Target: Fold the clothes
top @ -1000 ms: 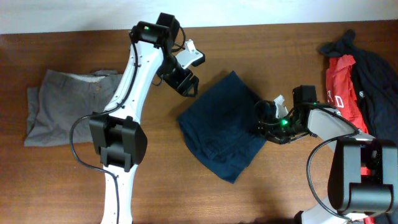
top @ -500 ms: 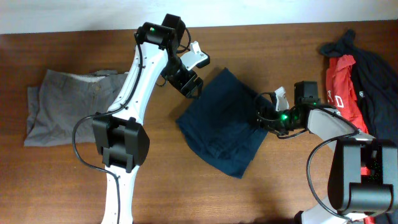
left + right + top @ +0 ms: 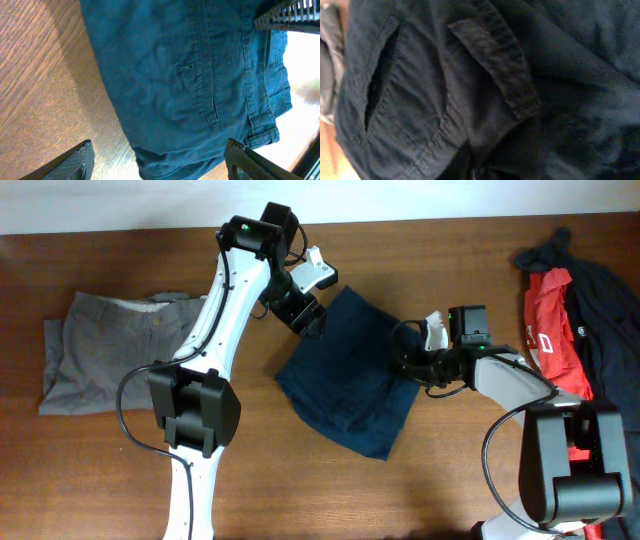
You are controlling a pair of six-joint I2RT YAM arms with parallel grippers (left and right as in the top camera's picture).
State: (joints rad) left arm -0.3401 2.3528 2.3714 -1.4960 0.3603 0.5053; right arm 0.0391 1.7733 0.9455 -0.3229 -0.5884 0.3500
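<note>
Fold step on the navy blue garment (image 3: 340, 380), which lies cornerwise at the centre of the worktop (image 3: 450, 470). A pocket slit, a belt loop and a stitched seam in the left wrist view suggest shorts or trousers.

The left tool (image 3: 310, 327) hangs over the garment's upper left corner with its jaws spread wide and holding nothing; both fingertips (image 3: 75, 161) frame the cloth from above. The right tool (image 3: 413, 367) is at the garment's right edge, jaws closed. In its wrist view dark cloth fills the frame and gathers toward the fingers, so it is judged to be pinching that edge.

Step in hand, as judged: securing two edges before a fold. The next move calls for the left tool to drop and close on its corner. Then both arms should carry the cloth together and keep the held edge taut, so the layers land squarely.

Room: bare worktop lies in front of the garment and on both sides of it. The grey shorts (image 3: 110, 360) rest flat well apart at the left. The red shirt (image 3: 548, 330) and a black garment (image 3: 605, 310) are heaped at the far right, partly under the right arm. The worktop's back edge runs near the left arm, so there is less room that way.
</note>
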